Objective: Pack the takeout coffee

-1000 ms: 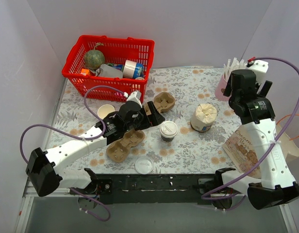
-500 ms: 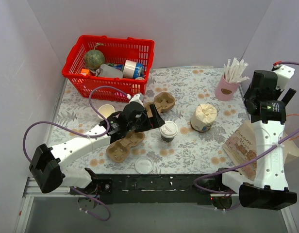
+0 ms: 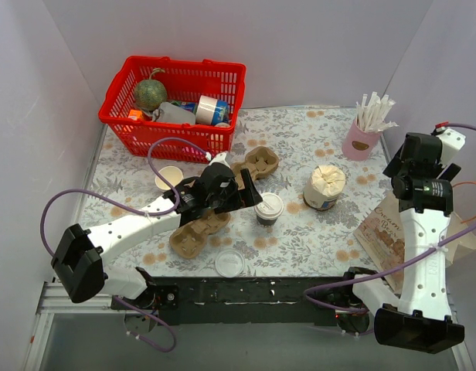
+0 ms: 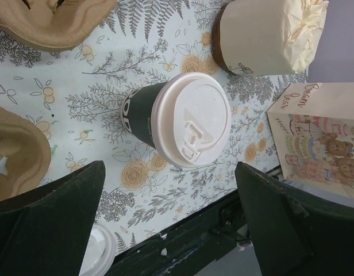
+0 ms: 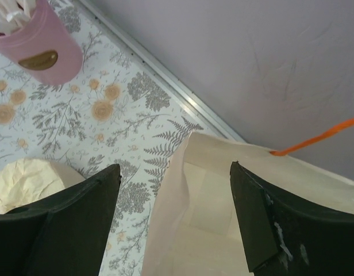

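Observation:
The takeout coffee (image 3: 268, 209) stands upright mid-table with a white lid and a dark lower band. In the left wrist view the coffee (image 4: 183, 123) is just ahead of the fingers. My left gripper (image 3: 243, 190) is open and empty, just left of the cup and not touching it; in its own view the left gripper (image 4: 169, 187) has its jaws wide apart. My right gripper (image 3: 402, 167) is open and empty above the open paper bag (image 3: 389, 232). The right gripper (image 5: 175, 172) looks down into the bag's mouth (image 5: 223, 201).
A red basket (image 3: 168, 141) of items sits back left. There are a pink straw holder (image 3: 360, 141), a white tub with crumpled paper (image 3: 324, 187), two cardboard cup carriers (image 3: 199, 228) (image 3: 261, 161), a plain cream cup (image 3: 169, 177) and a loose lid (image 3: 229, 263).
My right arm has swung from over the pink straw holder to the right and nearer, over the paper bag. My left gripper has edged down beside the coffee.

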`<state>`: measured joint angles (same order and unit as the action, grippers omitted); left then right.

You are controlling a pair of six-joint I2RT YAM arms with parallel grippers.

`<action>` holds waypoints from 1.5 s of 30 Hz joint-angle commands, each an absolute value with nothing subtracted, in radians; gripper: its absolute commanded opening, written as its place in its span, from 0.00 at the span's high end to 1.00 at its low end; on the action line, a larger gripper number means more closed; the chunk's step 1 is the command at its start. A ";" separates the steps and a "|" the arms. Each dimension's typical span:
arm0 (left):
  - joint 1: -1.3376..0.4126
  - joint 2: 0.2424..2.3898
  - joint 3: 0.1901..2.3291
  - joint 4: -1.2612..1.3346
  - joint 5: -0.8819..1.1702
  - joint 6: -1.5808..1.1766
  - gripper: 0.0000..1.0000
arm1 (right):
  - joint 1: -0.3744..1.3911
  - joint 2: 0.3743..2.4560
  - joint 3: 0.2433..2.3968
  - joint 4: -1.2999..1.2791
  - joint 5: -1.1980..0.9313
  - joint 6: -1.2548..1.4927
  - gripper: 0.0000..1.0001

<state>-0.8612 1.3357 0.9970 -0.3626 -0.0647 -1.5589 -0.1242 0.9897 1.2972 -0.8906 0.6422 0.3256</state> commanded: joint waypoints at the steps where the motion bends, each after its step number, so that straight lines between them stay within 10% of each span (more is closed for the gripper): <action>1: -0.864 1.315 1.015 -0.380 -0.066 -1.557 0.02 | -0.129 0.962 1.235 -0.891 0.571 0.379 0.20; 6: -0.864 1.305 1.019 -0.397 -0.080 -1.562 0.02 | -0.129 0.986 1.201 -0.893 0.551 0.379 0.32; 13: -0.864 1.264 1.023 -0.426 -0.123 -1.566 0.02 | -0.129 0.994 1.259 -0.836 0.514 0.308 0.98; 26: -0.864 1.172 0.997 -0.448 -0.161 -1.563 0.02 | -0.074 1.074 1.517 -0.583 0.163 0.057 0.99; 34: -0.864 1.146 0.980 -0.472 -0.193 -1.585 0.02 | 0.215 1.311 1.722 -0.407 0.345 -0.138 0.99; 45: -0.864 1.077 0.940 -0.476 -0.218 -1.595 0.02 | 0.345 1.345 1.530 -0.107 0.048 -0.394 0.99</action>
